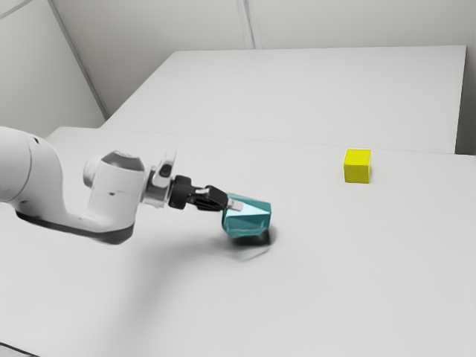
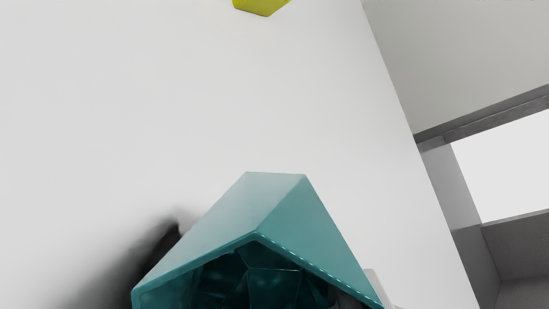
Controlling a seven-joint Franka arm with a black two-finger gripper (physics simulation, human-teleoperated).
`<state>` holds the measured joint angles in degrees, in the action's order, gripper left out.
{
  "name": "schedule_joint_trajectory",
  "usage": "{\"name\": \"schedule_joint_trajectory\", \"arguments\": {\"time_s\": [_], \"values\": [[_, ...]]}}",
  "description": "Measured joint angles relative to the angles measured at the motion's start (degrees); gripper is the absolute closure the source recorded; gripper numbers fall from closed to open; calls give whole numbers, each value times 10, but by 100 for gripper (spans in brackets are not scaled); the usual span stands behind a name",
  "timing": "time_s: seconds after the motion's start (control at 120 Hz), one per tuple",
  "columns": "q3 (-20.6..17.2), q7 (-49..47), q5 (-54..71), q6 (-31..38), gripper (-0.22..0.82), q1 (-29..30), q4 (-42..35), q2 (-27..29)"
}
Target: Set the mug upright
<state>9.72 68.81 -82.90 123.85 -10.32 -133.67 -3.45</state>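
Well inside the table's (image 1: 335,282) far edge, a black gripper (image 1: 233,204) clamped the wall of a sideways teal mug (image 1: 250,219), whose righting seemingly needed its mouth turned upward.

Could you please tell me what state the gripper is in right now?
Gripper: closed on the mug, pinching its wall with one finger inside and one outside.

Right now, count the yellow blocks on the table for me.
1. The yellow block rests on the table, farther toward the exterior view's right than the teal mug. Another small one could be hidden behind the mug or the arm.
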Motion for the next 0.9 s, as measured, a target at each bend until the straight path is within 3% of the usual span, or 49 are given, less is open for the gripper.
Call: {"name": "schedule_joint_trajectory", "arguments": {"time_s": [0.192, 0.767, 0.9], "values": [[0, -17, 82, 6, 77, 3, 18, 22], [5, -208, 587, -22, 77, 26, 93, 54], [-25, -259, 645, -34, 78, 71, 101, 63]]}}
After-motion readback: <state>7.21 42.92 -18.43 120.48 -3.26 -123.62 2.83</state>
